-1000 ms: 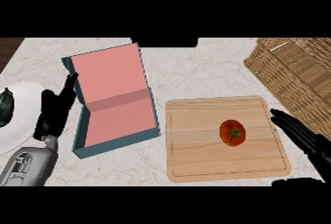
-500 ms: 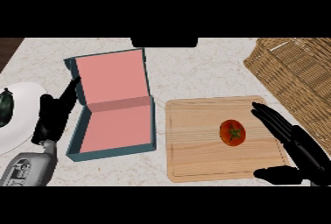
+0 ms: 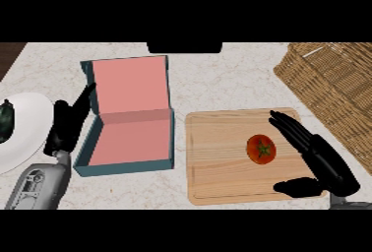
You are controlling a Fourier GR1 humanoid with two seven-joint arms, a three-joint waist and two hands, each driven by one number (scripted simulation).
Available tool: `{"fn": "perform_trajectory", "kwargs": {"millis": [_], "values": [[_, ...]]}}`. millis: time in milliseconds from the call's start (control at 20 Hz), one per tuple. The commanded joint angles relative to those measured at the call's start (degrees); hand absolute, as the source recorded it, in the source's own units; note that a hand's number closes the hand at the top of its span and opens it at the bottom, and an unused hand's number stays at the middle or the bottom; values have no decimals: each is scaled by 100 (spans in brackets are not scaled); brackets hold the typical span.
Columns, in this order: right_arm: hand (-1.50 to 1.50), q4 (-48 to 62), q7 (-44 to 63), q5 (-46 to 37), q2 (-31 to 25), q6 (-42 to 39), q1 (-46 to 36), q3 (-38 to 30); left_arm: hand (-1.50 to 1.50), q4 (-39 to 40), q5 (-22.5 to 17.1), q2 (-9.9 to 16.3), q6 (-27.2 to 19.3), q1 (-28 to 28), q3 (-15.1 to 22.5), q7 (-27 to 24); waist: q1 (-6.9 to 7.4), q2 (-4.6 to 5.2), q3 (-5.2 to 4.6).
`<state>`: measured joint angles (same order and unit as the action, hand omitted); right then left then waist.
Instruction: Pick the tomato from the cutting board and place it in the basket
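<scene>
Two black hands show above the marble counter (image 3: 232, 88), each on a grey forearm entering from the view's lower edge. The right hand (image 3: 323, 160) lies over the right part of the wooden cutting board (image 3: 218, 167), its straight fingers (image 3: 291, 129) pointing up and leftward along the board's right edge, and its thumb (image 3: 294, 187) jutting left near the board's lower right corner. The fingers are spread and released, grasping nothing; the single tomato (image 3: 262, 148) sits just left of them, in the gap between fingers and thumb, and whether any finger touches it cannot be told. The tomato rests on the board, right of its middle, with its green stem facing up.

The left hand (image 3: 65, 128) stands at the view's left, fingers straight and pointing up, relaxed and holding nothing, resting between a white plate (image 3: 29, 133) and the left wall of an open teal box (image 3: 131, 123) with a pink inside. The plate carries one dark green item (image 3: 6, 118), cut off by the picture's left edge.

One wicker basket (image 3: 330, 83) occupies the upper right corner, just beyond the board's right side. One board, one tomato, one box, one plate and one basket are seen.
</scene>
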<state>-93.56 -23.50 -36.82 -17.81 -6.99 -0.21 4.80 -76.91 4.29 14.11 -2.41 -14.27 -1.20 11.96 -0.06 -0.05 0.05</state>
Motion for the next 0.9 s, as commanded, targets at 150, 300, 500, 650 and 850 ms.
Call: {"fn": "perform_trajectory", "kwargs": {"millis": [150, 300, 500, 650, 850], "values": [[-150, 84, 140, -330, 241, -99, 31, 71, 0, 18, 201, -367, -67, 107, 57, -23, -6, 3, -5], [-150, 142, 393, -467, 514, -183, -206, 205, 0, 145, 71, -39, 261, -104, -312, 10, -4, 3, -5], [-150, 1184, -56, -553, 543, 77, -723, -35, 0, -301, 143, -147, 330, 513, -187, -208, 29, 7, -4], [-150, 1024, -292, -686, 693, 339, -216, 64, 0, -364, 282, -208, 312, 438, -197, -19, 7, 4, -4], [-150, 1388, -364, -667, 704, 266, -544, -97, 0, -372, 274, -369, 279, 155, -204, 238, 10, 5, -4]]}}
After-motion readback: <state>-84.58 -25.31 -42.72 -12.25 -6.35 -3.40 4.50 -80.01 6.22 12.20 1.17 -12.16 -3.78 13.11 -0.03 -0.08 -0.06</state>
